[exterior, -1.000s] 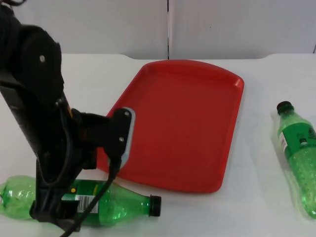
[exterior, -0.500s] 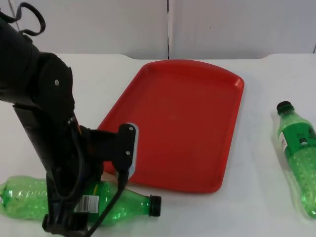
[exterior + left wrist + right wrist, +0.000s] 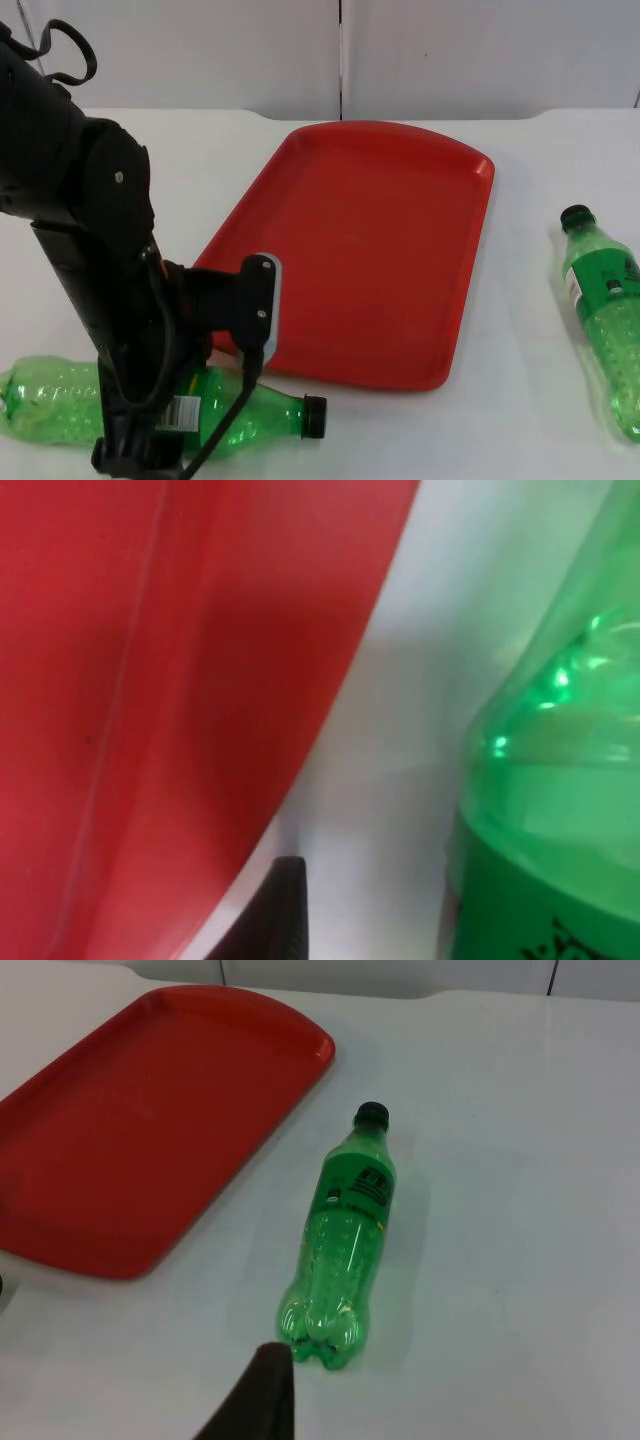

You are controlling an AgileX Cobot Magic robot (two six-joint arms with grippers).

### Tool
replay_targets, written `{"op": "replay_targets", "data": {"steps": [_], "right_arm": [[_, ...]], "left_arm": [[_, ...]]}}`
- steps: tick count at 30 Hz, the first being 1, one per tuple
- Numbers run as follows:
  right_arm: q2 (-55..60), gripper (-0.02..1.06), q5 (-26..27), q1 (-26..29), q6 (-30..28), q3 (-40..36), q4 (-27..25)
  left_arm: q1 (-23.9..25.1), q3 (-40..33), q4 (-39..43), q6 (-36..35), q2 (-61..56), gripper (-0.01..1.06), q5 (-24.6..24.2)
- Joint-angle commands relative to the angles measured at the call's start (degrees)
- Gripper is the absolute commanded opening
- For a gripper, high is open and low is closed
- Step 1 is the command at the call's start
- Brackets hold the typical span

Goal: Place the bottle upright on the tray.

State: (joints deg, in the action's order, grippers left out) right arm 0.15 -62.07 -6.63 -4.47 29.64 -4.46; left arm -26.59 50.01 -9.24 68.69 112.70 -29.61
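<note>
Left gripper [image 3: 135,455] lowered further onto near bottle [image 3: 250,420] since a second ago; fingers still open. Bottle green, black cap, lying on its side on table [image 3: 480,430] just near of red tray [image 3: 400,250], mid-body covered by arm. Second bottle [image 3: 605,310] lying at right, well apart from tray. Right gripper waiting, open and empty.

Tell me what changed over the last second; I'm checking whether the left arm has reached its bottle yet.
The left arm has come lower and toward the camera over the near green bottle, its gripper now down at the bottle's label. It is still open, not gripping yet. The bottle has not moved. The red tray and the second green bottle at the right stayed put; the right arm waits.
</note>
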Motion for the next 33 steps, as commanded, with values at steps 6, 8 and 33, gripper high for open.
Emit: {"op": "replay_targets", "data": {"steps": [6, 8, 33], "right_arm": [[-0.15, 1.05, 0.33, 0.18, -0.02, -0.02, -0.13], [-0.15, 1.05, 0.33, 0.18, -0.02, -0.02, -0.13], [-0.15, 1.05, 0.33, 0.18, -0.02, -0.02, -0.13]], "left_arm": [[-0.42, -0.08, -2.10, -0.19, 0.02, 1.05, 0.34], [-0.42, -0.08, -2.11, -0.19, 0.33, 1.05, 0.34], [-0.42, -0.08, -2.22, -3.07, 1.15, 0.15, 0.34]]}}
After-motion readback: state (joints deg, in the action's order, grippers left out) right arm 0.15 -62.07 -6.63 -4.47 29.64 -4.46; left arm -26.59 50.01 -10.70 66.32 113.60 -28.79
